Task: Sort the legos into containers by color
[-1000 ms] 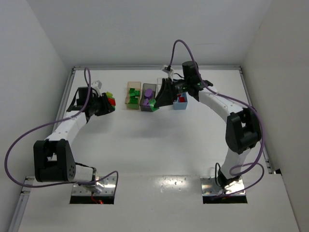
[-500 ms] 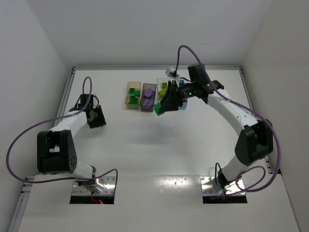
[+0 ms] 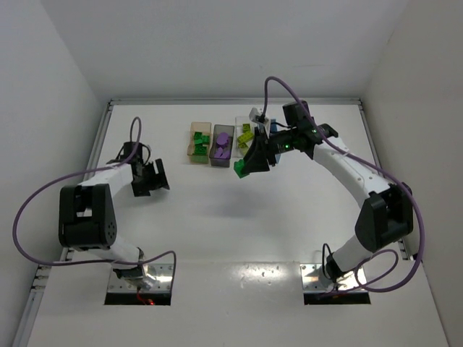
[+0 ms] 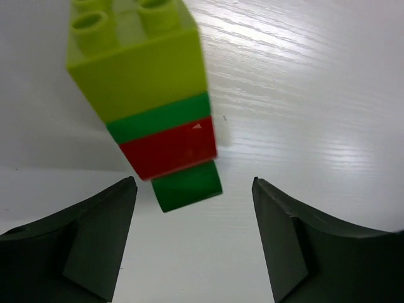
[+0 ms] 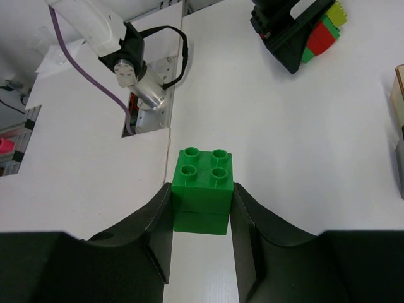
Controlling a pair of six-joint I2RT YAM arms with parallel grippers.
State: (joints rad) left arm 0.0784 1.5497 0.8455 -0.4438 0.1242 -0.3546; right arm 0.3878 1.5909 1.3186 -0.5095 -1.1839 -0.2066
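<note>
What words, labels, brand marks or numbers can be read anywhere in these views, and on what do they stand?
No text can be read in any view.
Stacked bricks: no lettering shows on the studs or sides.
Green brick: the studs look blank; any embossing is too small to tell.
Bins: no labels are visible, and they are too small in the top view to rule out fine print.

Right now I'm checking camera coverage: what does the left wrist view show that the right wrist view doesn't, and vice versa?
Left wrist only: the inside of the open left gripper, its fingers apart from the lego stack. Right wrist only: the green brick shut in the right gripper, and the left arm's base. Both: that stack and the white table.
</note>
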